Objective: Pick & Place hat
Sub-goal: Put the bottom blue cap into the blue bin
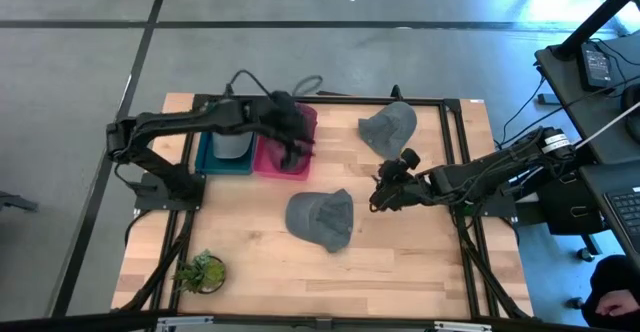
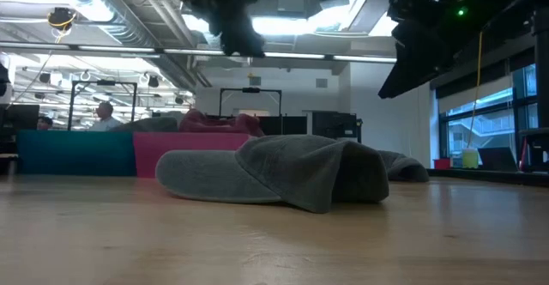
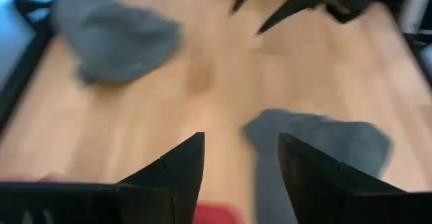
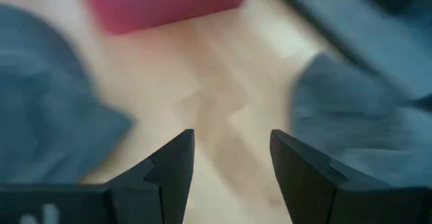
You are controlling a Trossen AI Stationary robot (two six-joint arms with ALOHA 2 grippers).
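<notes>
Two grey caps lie on the wooden table: one near the middle [image 1: 322, 219] [image 2: 283, 171], resting on its brim and crown, and one near the far edge [image 1: 388, 128] [image 3: 111, 35]. My left gripper [image 1: 291, 152] [image 3: 239, 160] is open above the pink bin [image 1: 285, 144], clear of everything. My right gripper [image 1: 381, 195] [image 4: 229, 156] is open, raised above bare table between the two caps; the middle cap [image 4: 47, 96] and the far cap [image 4: 358, 123] show on either side of its fingers.
A teal bin [image 1: 225, 154] stands beside the pink bin at the table's far left. A small green plant [image 1: 201, 270] sits at the near left corner. Black frame rails [image 1: 455, 142] run along the table's sides. Bare wood lies along the near edge.
</notes>
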